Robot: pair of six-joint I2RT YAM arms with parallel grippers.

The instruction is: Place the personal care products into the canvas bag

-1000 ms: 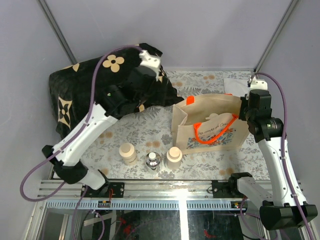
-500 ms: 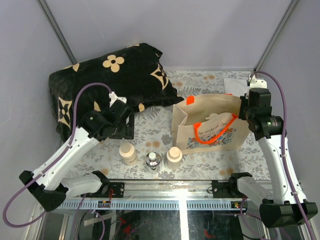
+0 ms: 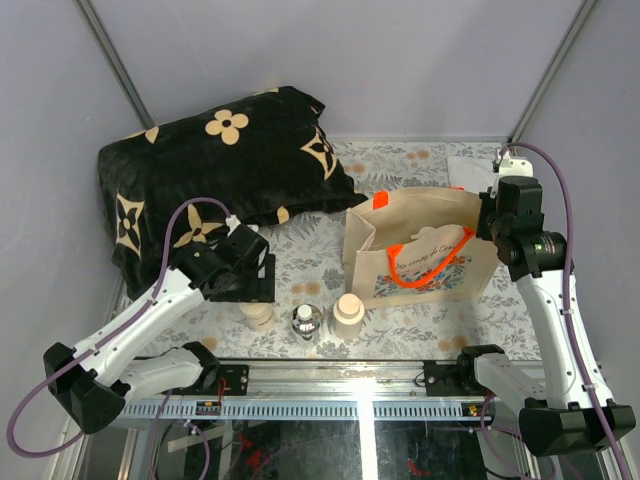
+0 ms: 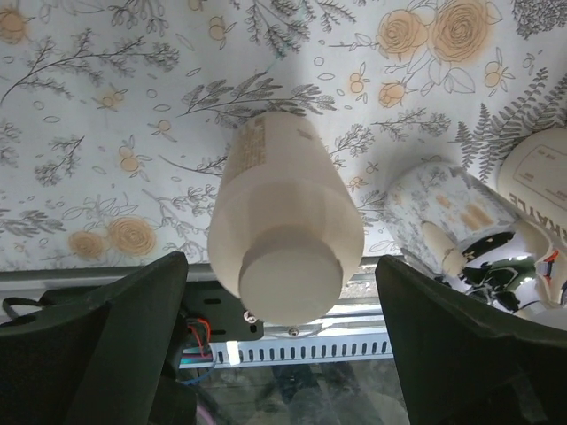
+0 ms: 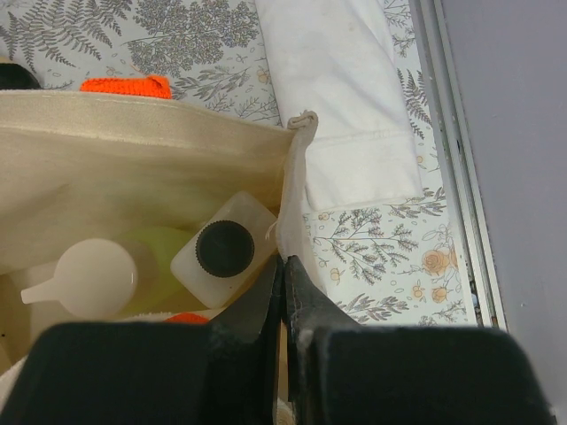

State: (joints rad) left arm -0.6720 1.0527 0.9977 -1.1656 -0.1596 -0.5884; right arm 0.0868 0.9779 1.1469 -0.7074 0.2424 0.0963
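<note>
The left cream bottle (image 4: 283,204) stands upright on the floral table cover (image 3: 300,265), at the near left of the row of three. The left gripper (image 4: 281,259) hangs straight above it. Its fingers (image 4: 133,328) are spread wide at 9 and 3 o'clock of the cap, clear of the bottle on both sides.

In the top view, the clear round bottle (image 3: 306,320) stands just beside the left cream bottle at 3 o'clock. The right cream bottle (image 3: 348,312) comes next in the same direction.

At about 2 o'clock from this row, the canvas bag (image 3: 420,225) stands open with its orange handles (image 3: 430,265) draped over the front. Inside it, the white bottle (image 5: 226,248) with its dark cap lies against the right wall. The pale green bottle (image 5: 89,279) is at its 9 o'clock.

The right gripper (image 5: 284,266) is pressed together on the bag's right rim, pinching the canvas at the side seam.

A white cloth (image 5: 337,106) lies on the table at 1 o'clock of the bag. A black blanket (image 3: 200,160) with cream flowers fills the far left corner.
</note>
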